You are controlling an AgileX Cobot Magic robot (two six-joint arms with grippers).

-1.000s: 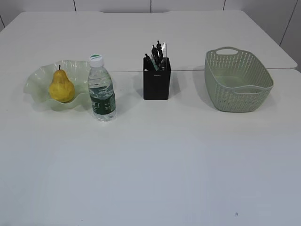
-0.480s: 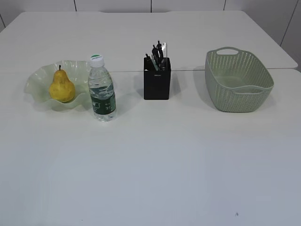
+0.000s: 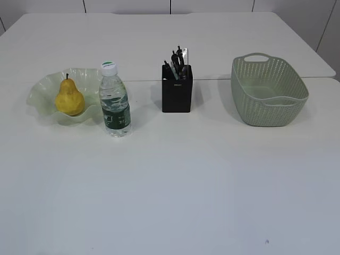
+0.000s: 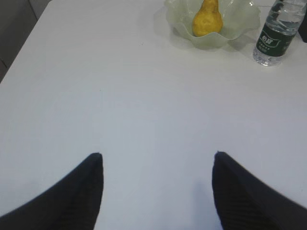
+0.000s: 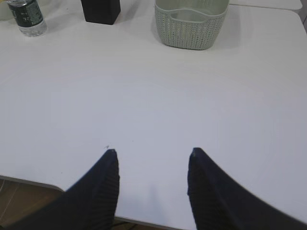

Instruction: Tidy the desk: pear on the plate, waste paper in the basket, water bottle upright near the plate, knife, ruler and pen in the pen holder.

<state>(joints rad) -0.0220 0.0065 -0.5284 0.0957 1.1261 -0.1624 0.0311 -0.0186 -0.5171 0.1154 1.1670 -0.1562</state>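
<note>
A yellow pear (image 3: 69, 99) sits on the pale green wavy plate (image 3: 40, 90) at the left; both show in the left wrist view, pear (image 4: 206, 18) and plate (image 4: 240, 21). A water bottle (image 3: 115, 101) stands upright right of the plate, also in the left wrist view (image 4: 278, 33) and the right wrist view (image 5: 28, 17). The black pen holder (image 3: 177, 94) holds several dark items and a metal ruler. The green basket (image 3: 268, 90) is at the right; no waste paper shows. My left gripper (image 4: 157, 155) and right gripper (image 5: 152, 152) are open and empty above bare table.
The white table's near edge shows under my right gripper (image 5: 29, 184). A seam between two tabletops (image 3: 143, 80) runs behind the holder. The basket also shows in the right wrist view (image 5: 191, 24), and the holder's base does too (image 5: 100, 12).
</note>
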